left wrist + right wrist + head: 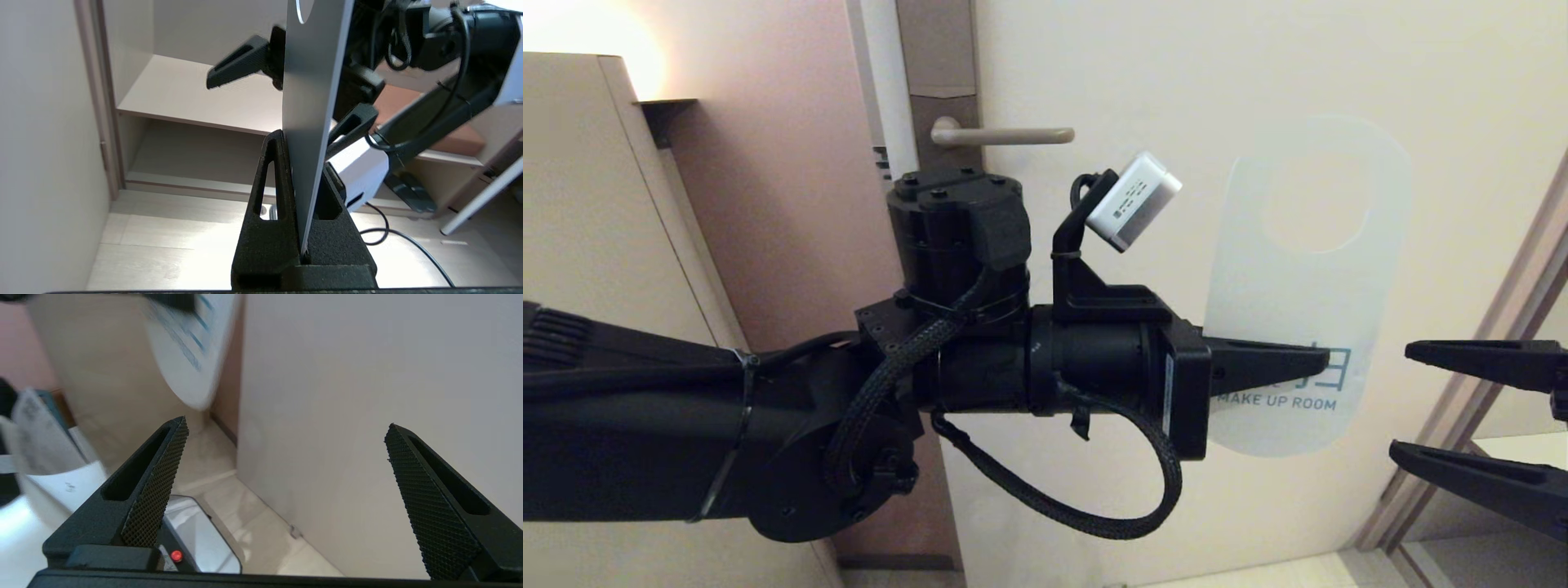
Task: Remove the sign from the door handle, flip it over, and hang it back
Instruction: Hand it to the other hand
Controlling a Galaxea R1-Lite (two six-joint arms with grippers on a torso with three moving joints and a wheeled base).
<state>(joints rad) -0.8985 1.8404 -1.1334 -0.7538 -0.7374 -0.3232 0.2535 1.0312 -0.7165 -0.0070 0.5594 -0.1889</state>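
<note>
The sign (1298, 286) is off the door handle (1005, 135) and stands upright in front of the door, well to the handle's right. Its white side with teal "MAKE UP ROOM" faces me, oval hole uppermost. My left gripper (1327, 359) reaches across from the left and is shut on the sign's lower part. In the left wrist view the sign (314, 102) shows edge-on, pinched in the left gripper (302, 151). My right gripper (1401, 400) is open just right of the sign, clear of it. In its own view the right gripper (286, 426) holds nothing.
The pale door (1176, 82) fills the background, and its brown frame (1486, 351) runs down the right side. A beige cabinet (605, 245) stands at the left. The left arm's wrist camera (1135, 200) sits between handle and sign.
</note>
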